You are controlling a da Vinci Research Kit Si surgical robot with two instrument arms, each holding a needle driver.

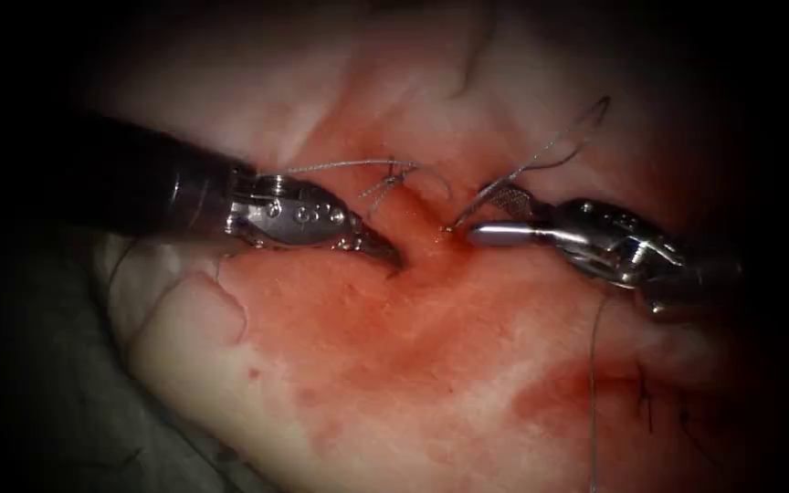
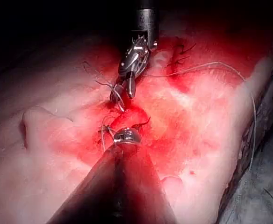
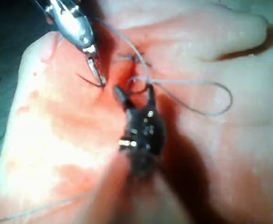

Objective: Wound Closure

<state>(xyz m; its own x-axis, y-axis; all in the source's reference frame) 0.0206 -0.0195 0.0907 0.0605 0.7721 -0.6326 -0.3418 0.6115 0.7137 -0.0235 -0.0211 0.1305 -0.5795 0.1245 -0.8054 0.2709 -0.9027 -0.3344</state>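
At the middle of the cut, my right gripper (image 1: 472,224) stands with its jaws parted, one bright jaw lying flat toward the wound and the other raised behind it, and thread (image 1: 550,151) runs up between them into a loop over the tissue (image 1: 394,365) on the right side. I judge the jaws to be empty: the thread passes through the gap rather than sitting pinched. In the right wrist view this same gripper (image 3: 132,93) shows its two dark jaws spread around the thread (image 3: 192,84).

Across the cut, my left gripper (image 1: 393,256) comes to a dark, narrow point with its jaws together at the left lip. A thin dark curve at its tip in the right wrist view may be the needle (image 3: 90,80), but I cannot tell for certain, nor how much of it sits in the tissue.

Between the two tools, a knotted tuft of thread (image 1: 393,178) lies just above the wound, and red fluid (image 1: 431,338) spreads below it.

By my judgement the thread is light, limp and slick with fluid, so it wants a firm pinch well away from the knot. The needle, stiff and thin, is best taken on its body, away from the point. The tissue looks soft and likely to tear under a hard pull.
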